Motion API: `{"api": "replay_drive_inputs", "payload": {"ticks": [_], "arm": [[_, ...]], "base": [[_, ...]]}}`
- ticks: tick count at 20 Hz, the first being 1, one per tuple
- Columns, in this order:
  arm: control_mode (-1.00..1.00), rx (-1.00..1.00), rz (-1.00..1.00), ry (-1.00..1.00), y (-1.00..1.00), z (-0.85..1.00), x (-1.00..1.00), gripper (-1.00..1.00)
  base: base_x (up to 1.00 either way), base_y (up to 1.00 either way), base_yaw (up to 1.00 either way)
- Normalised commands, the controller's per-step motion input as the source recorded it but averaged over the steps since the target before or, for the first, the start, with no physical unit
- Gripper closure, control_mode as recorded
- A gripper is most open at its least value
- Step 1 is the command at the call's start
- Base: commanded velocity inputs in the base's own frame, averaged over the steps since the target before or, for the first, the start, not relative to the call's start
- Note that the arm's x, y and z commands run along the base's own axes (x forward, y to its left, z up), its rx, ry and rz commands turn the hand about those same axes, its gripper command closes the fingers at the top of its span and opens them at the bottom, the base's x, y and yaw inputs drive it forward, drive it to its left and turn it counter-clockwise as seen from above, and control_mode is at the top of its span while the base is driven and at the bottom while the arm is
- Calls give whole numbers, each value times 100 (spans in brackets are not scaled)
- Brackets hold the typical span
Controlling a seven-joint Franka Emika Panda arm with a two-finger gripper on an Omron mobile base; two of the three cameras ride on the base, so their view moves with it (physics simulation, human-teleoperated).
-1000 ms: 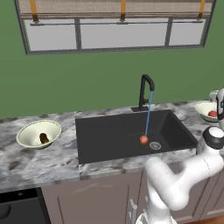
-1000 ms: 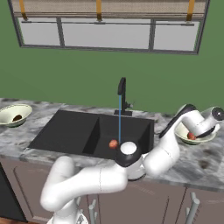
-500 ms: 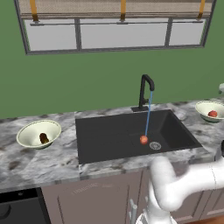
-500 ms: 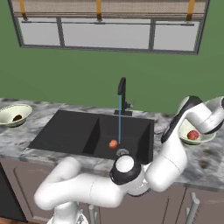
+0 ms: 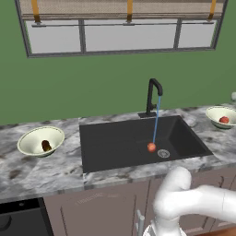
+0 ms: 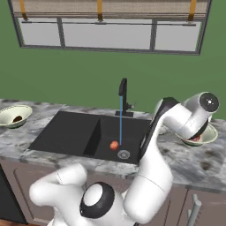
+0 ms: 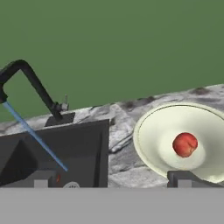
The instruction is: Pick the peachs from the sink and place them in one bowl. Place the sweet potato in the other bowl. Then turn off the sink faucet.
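The wide-spread fingers (image 7: 111, 179) hover beside the pale cream-green shallow bowl (image 7: 153, 144), where a round orange-red peach (image 7: 184, 144) lies free.

I see a flat green wall (image 5: 92, 87) behind the counter, with a wide grey-framed window (image 5: 124, 34) high on it, split into panes and topped by a tan blind with orange straps. The counter (image 5: 41, 168) is grey marbled stone. Below it run brownish-grey cabinet doors (image 5: 106, 207), with a dark appliance (image 5: 20, 221) at the left.
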Motion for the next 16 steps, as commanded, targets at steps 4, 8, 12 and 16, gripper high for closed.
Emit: {"api": "replay_drive_inputs", "payload": {"ticks": [4, 8, 12, 16], "arm": [[-100, -32, 12, -2, 100, 49, -87, -100], [-100, -32, 14, 0, 100, 52, -75, -100], [-100, -23, 16, 1, 100, 43, -68, -100], [-100, -18, 15, 11, 98, 31, -62, -100]], "base": [[0, 0, 0], [0, 0, 0], [0, 0, 0], [0, 0, 0]]}}
